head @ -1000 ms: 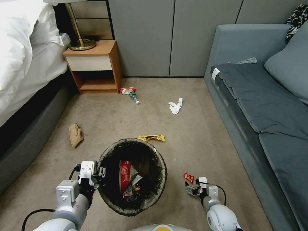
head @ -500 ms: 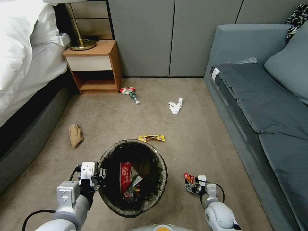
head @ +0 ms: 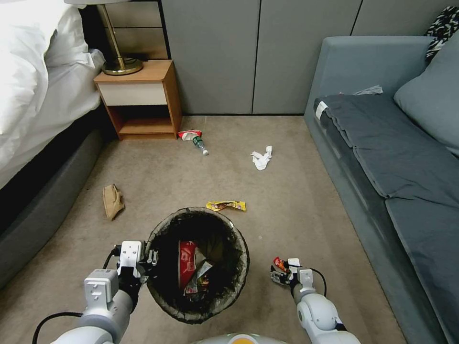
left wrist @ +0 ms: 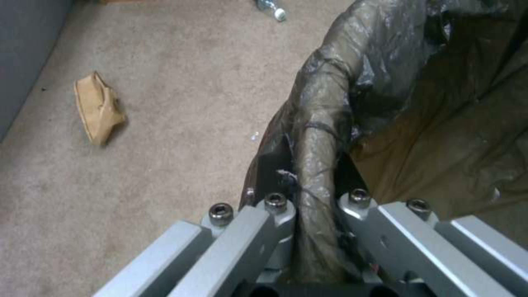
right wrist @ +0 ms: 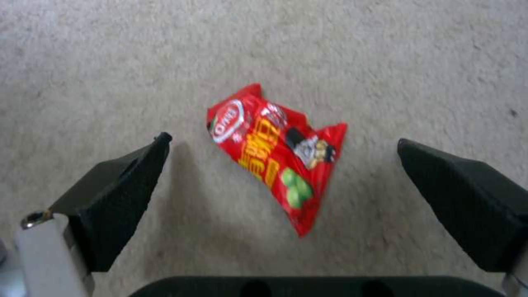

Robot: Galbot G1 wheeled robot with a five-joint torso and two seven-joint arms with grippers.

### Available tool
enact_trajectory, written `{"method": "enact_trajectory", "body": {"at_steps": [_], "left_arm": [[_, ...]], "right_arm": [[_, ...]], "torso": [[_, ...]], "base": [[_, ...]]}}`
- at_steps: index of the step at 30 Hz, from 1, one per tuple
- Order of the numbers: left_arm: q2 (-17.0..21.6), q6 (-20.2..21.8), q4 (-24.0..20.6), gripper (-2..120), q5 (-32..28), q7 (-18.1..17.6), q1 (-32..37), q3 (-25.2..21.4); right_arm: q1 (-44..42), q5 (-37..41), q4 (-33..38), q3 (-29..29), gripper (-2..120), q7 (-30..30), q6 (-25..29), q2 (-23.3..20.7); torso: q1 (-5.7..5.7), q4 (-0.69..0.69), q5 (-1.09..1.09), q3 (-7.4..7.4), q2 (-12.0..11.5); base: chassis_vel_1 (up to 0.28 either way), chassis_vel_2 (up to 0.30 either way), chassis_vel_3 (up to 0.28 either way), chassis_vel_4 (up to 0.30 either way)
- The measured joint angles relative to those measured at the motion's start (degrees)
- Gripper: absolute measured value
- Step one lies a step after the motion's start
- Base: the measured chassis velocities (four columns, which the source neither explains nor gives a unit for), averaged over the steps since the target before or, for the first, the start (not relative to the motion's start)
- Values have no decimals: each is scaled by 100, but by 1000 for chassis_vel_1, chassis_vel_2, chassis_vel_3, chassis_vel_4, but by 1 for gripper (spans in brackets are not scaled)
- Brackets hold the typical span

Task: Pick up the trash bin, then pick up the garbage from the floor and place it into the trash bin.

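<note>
The trash bin [head: 244,253], lined with a dark bag, sits low in the head view with red packets [head: 187,260] inside. My left gripper [head: 149,258] is shut on its near-left rim; the left wrist view shows the fingers [left wrist: 275,214] clamped on the bag-covered rim [left wrist: 324,95]. My right gripper [head: 279,274] hangs open just above the carpet, right of the bin, straddling a small red packet [right wrist: 278,165], also seen at the gripper's tip [head: 278,263]. More garbage lies on the floor: a yellow wrapper [head: 226,205], a brown paper bag [head: 113,200], a white tissue [head: 262,158] and a bottle [head: 200,145].
A wooden nightstand [head: 138,98] with a lamp stands at the back left beside the bed [head: 33,95]. A grey sofa [head: 392,157] runs along the right. A grey wall closes the back. Another red packet [head: 189,134] lies by the nightstand.
My right gripper has crept forward and left, closing on the small red packet until it straddles it. The left gripper and the bin have stayed put.
</note>
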Motion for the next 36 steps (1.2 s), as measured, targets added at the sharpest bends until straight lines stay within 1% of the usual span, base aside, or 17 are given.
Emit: {"method": "enact_trajectory", "body": {"at_steps": [9, 23, 24, 25, 27, 28, 29, 30, 31, 32, 34, 35, 36], "left_arm": [[-19, -2, 0, 2, 15, 5, 14, 4], [-19, -11, 0, 2, 62, 38, 19, 19], [-20, -12, 0, 2, 65, 39, 16, 18], [-20, -12, 0, 2, 65, 39, 16, 18], [-20, -14, 0, 2, 66, 40, 13, 15], [-20, -14, 0, 2, 66, 40, 13, 15], [-20, -15, 0, 2, 66, 40, 10, 14], [-20, -16, 0, 2, 66, 41, 6, 14], [-20, -16, 0, 2, 66, 41, 6, 14], [-20, -17, 0, 2, 66, 41, -2, 13], [-16, -19, 0, 2, 66, 42, -14, 15], [-16, -19, 0, 2, 66, 42, -14, 15], [-14, -21, 0, 2, 66, 44, -19, 15]], "right_arm": [[119, -7, -111, -87, 100, 34, -1, 20], [140, 3, -215, -52, 100, 35, 48, 12], [145, 5, -220, -52, 94, 35, 64, 10], [145, 5, -220, -52, 94, 35, 64, 10], [145, 10, -220, -55, 87, 39, 89, 14], [145, 10, -220, -55, 87, 39, 89, 14], [146, 16, -218, -54, 79, 48, 102, 18], [146, 22, -216, -55, 76, 57, 110, 26], [146, 22, -216, -55, 76, 57, 110, 26], [143, 26, -214, -54, 68, 65, 122, 30], [130, 26, -211, -54, 60, 69, 139, 31], [130, 26, -211, -54, 60, 69, 139, 31], [125, 26, -209, -52, 55, 71, 144, 33]], "torso": [[0, 0, 0, 0, 0], [-1, 0, 1, 0, 0], [-1, -1, -1, 0, 0], [-1, -1, -1, 0, 0], [-1, -2, -2, 0, 0], [-1, -2, -2, 0, 0], [-1, -3, -3, -1, 0], [-1, -2, -3, 0, 0], [-1, -2, -3, 0, 0], [-1, -2, -3, -1, 0], [-1, -2, -3, -1, 0], [-1, -2, -3, -1, 0], [-1, -1, 0, -1, 0]], "base": [[0, 0, 0, 0], [0, 0, 0, 0], [0, 0, 0, 0], [0, 0, 0, 0], [0, 0, 0, 0], [0, 0, 0, 0], [0, 0, 0, 0], [0, 0, 0, 0], [0, 0, 0, 0], [0, 0, 0, 0], [0, 0, 0, 0], [0, 0, 0, 0], [0, 0, 0, 0]]}}
